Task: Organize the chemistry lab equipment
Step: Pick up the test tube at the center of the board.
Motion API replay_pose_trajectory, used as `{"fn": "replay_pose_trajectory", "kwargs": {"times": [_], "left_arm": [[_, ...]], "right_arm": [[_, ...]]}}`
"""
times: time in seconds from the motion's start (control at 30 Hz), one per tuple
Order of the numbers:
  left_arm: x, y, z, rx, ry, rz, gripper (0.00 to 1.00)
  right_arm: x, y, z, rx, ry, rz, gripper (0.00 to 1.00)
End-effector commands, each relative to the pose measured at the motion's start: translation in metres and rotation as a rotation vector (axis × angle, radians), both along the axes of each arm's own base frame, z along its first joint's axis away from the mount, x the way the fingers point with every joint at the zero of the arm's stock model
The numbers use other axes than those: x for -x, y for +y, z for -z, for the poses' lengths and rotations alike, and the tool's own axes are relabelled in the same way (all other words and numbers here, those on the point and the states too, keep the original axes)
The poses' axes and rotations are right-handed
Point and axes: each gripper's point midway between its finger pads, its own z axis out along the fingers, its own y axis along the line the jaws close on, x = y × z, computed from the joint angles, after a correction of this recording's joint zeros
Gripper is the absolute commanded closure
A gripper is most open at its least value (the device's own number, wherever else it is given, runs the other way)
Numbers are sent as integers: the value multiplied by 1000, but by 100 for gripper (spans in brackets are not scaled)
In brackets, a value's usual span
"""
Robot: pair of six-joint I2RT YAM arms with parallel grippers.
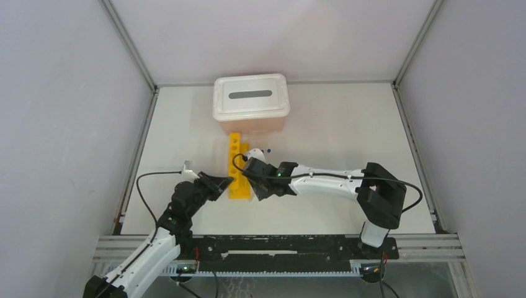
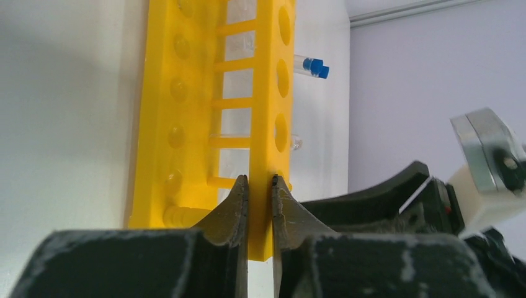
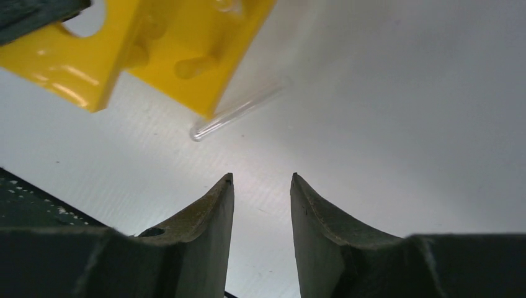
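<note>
Near edge: L gripper (image 2: 259,186) is clamped narrow on the near end of the long yellow rack (image 2: 273,93), pinching its holed plate. Just right of it, R gripper (image 3: 260,180) hangs over the white table (image 1: 347,136), jaws apart, nothing between them. A clear tube (image 3: 239,110) lies by the rack's near corner. Farther back, a blue-capped tube (image 2: 312,65) lies beside the rack. Beyond that, at the rack's far end, is a pink bin (image 1: 251,96) w/ white slotted lid.

On the table (image 1: 347,136): long rack (image 1: 238,164) runs front to back | lidded bin (image 1: 250,97) behind its far end | capped tube (image 2: 312,66) right of rack, apparently lying flat | bare tube (image 3: 239,108) beside its near end, right side.
</note>
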Motion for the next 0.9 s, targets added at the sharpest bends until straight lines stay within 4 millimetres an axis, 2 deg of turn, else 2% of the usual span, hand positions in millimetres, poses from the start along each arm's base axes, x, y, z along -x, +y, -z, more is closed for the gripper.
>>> {"fn": "replay_pose_trajectory", "kwargs": {"times": [0.0, 0.33, 0.57, 0.87], "left_arm": [[45, 35, 114, -198, 280, -56, 85], [49, 40, 122, -228, 311, -64, 76], [51, 41, 123, -229, 319, -63, 62], [51, 40, 123, -227, 318, -59, 61]], "right_arm": [[-8, 32, -21, -137, -110, 51, 54], [1, 50, 2, -102, -180, 57, 53], [3, 55, 12, -33, -290, 74, 52], [0, 62, 25, -29, -259, 133, 51]]}}
